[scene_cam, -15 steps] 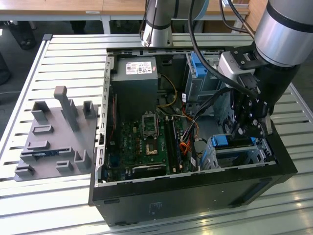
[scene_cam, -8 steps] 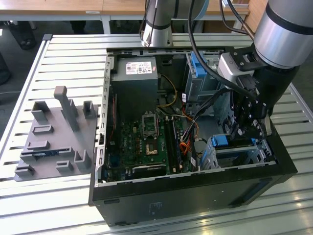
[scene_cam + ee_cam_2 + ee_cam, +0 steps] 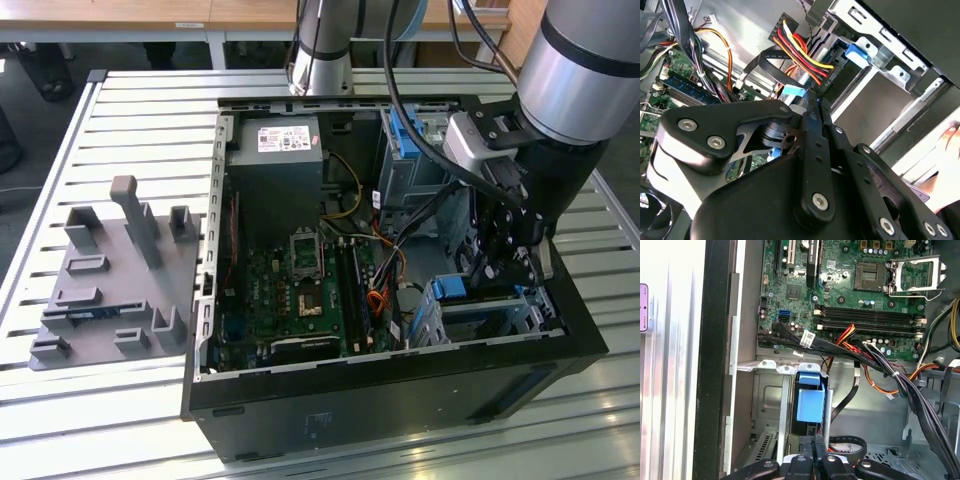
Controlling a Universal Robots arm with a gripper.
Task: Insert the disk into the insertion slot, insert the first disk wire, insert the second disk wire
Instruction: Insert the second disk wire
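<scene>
1. The end effector (image 3: 505,262) hangs inside the open black computer case (image 3: 400,400), low in the corner near the case's front wall on the exterior view's right.
2. In both wrist views its two black fingers (image 3: 812,452) sit pressed together with no visible gap, and nothing can be seen clamped between them.
3. The disk (image 3: 809,405) stands on edge directly ahead of the fingertips, seated in the insertion slot (image 3: 771,405); its bright blue carrier frame faces the end effector and its dark body sits behind the blue.
4. The slot's silver sheet-metal walls flank the disk on both sides, close against it.
5. In the second wrist view a bundle of red, yellow and black wires (image 3: 802,52) ends in a black connector (image 3: 832,75) just beyond the fingertips; whether it is fully plugged in cannot be told.
6. A flat black cable (image 3: 847,400) curves beside the disk, near the end effector.
7. Farther ahead of the fingers lies the green motherboard (image 3: 840,285).
8. The case rests on a slatted metal desk (image 3: 130,120), and a grey fixture block (image 3: 120,270) sits well apart from the end effector.
</scene>
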